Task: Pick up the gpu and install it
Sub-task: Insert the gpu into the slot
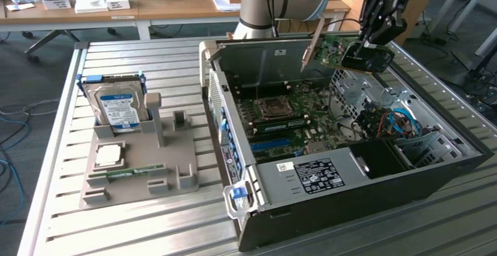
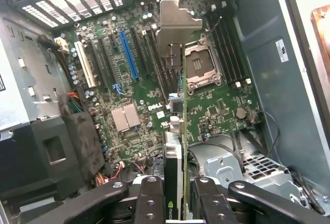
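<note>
Ribbed silver metal worktop [image 1: 155, 233] in an office room, wooden desks [image 1: 178, 9] behind. Toward the exterior view's left, grey plastic holder [image 1: 139, 169] with upright silver hard drive [image 1: 116, 107]. Toward its right, open black computer case [image 1: 373, 186], green motherboard [image 2: 129, 115] exposed. Above the case, clear of the board: black fingers [image 2: 149, 201] clamped on flat green circuit-board gpu [image 2: 175, 157], silver end bracket [image 2: 175, 22] at its far end.

This is a lab-like workshop: a slatted aluminium workbench [image 1: 155, 227] stands central, wooden desks [image 1: 178, 9] sit at eleven o'clock, loose cables [image 1: 16, 116] lie at nine.
</note>
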`<action>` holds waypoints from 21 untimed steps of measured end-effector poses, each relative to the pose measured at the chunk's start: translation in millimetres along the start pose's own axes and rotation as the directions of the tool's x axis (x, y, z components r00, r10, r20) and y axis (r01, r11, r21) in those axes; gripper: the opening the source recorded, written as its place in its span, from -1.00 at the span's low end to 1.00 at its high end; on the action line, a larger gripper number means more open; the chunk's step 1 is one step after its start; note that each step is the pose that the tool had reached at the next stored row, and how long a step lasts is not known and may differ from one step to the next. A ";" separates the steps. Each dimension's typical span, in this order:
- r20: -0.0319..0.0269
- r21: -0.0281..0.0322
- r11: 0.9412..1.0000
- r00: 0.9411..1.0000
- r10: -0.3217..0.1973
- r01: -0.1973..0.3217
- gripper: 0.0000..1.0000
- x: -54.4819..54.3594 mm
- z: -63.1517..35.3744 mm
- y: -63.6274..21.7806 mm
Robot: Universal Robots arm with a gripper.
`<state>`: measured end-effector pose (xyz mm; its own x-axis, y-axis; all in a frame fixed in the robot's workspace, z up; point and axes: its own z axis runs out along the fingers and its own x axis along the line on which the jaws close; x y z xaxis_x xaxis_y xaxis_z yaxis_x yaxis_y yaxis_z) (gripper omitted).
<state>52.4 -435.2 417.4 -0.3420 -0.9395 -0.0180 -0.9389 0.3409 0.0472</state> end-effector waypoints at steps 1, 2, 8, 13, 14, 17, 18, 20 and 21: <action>0.000 0.000 1.000 1.000 -0.006 0.006 -0.46 0.0 0.0 0.0; -0.001 0.000 1.000 1.000 -0.012 0.012 -0.46 0.0 0.0 0.0; -0.002 -0.001 0.999 0.999 -0.047 0.047 -0.46 0.0 0.0 0.0; -0.004 -0.002 0.996 0.996 -0.085 0.085 -0.46 0.0 0.1 0.0; -0.004 -0.002 0.995 0.995 -0.097 0.097 -0.46 0.0 0.1 0.0; -0.006 -0.003 0.991 0.991 -0.132 0.132 -0.46 0.0 0.1 0.0; -0.007 -0.003 0.990 0.990 -0.144 0.144 -0.46 0.0 0.2 0.0; -0.007 -0.003 0.987 0.987 -0.158 0.158 -0.46 0.0 0.1 0.0; -0.007 -0.003 0.987 0.987 -0.159 0.159 -0.46 0.0 0.1 0.0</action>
<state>52.4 -435.2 417.3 -0.1880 -0.9820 -0.0180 -0.9812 0.1870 0.0473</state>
